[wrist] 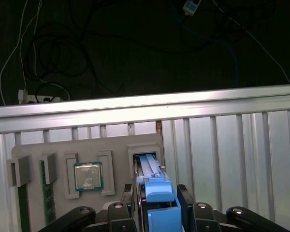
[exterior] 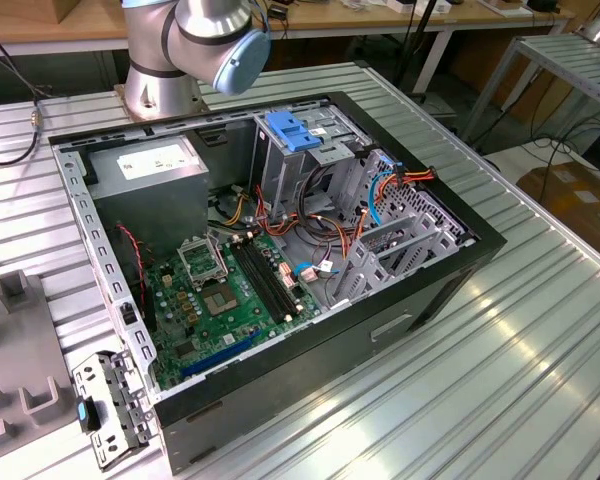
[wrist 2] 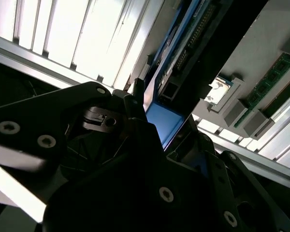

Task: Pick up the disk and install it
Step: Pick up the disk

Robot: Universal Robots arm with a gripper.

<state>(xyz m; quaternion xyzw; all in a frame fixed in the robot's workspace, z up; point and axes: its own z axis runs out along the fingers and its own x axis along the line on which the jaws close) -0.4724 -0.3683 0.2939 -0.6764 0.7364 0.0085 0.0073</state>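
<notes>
In the first wrist view the disk [wrist: 154, 179] stands on edge in a slot of a grey holder tray [wrist: 58, 147], its blue side rail facing the camera. My gripper [wrist: 158, 199] straddles the disk's near end, one dark finger at each side, not yet shut on it. The second wrist view shows the disk's blue face [wrist 2: 165, 123] and its circuit-board edge between the dark gripper parts.
The tray also holds a processor chip [wrist: 88, 176] and memory sticks [wrist: 47, 193]. It lies on a ribbed aluminium table [wrist: 222, 145]. The exterior view has the open computer case [exterior: 280, 250], its drive cage topped by a blue latch [exterior: 292, 131], and the arm's base [exterior: 160, 85].
</notes>
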